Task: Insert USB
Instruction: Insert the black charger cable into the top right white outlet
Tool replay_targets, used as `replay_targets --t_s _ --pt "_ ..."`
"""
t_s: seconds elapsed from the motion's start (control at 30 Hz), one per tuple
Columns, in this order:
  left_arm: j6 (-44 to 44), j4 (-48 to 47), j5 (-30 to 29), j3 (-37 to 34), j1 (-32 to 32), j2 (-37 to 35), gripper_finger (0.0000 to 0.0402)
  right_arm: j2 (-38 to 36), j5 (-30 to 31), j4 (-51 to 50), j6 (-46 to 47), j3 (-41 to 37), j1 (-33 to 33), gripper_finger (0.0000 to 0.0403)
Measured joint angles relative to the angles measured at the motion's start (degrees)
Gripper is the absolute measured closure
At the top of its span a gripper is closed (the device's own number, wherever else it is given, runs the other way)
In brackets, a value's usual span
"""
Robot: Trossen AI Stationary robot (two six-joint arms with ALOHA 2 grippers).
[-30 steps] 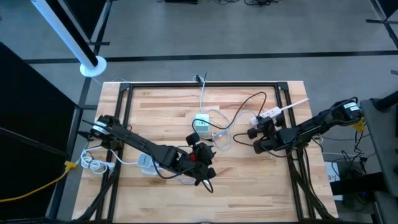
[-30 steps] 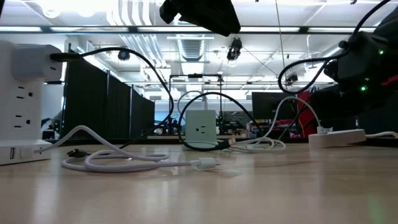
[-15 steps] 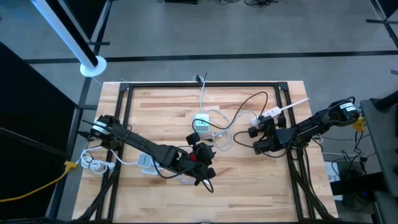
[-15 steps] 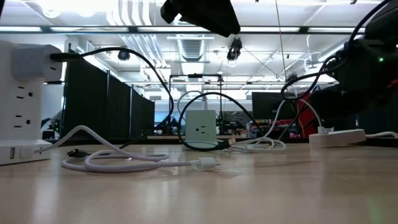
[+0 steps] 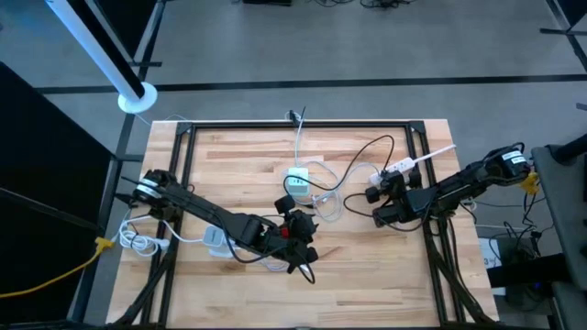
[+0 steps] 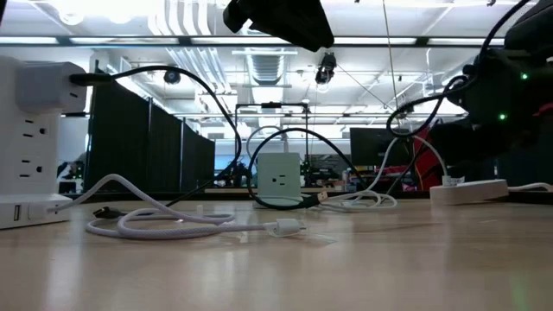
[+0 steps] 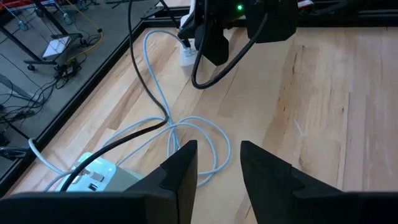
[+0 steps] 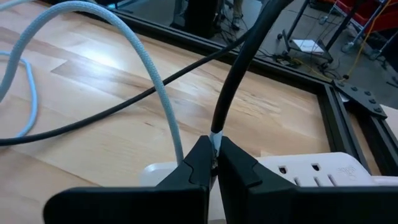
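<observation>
From overhead I see my right claw at about three o'clock on the counter, just beside the white power strip. Through its wrist camera the fingertips are pressed together, pinching a black cable right at its pale collar, with the power strip's sockets directly behind. A light blue braided cable arcs past the same spot.

My left claw hangs above the counter near six o'clock of the white charger cube. Its fingers are parted a little and hold nothing; below them lie loops of light cable and the corner of the cube.

At counter height, a loose white cable ends in a small plug lying flat in front of the cube, apart from both claws.
</observation>
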Motion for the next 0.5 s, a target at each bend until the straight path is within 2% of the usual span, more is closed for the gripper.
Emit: replay_targets --t_s 0.17,0.5 --pt "0.0 0.01 0.02 0.0 -0.01 0.0 0.0295 -1.02 0.36 -0.26 -2.5 0.79 0.0 0.0402" --pt "-0.22 0.05 0.07 0.0 -0.02 0.0 0.0287 -0.99 0.82 0.34 -0.55 -0.77 0.0 0.0402"
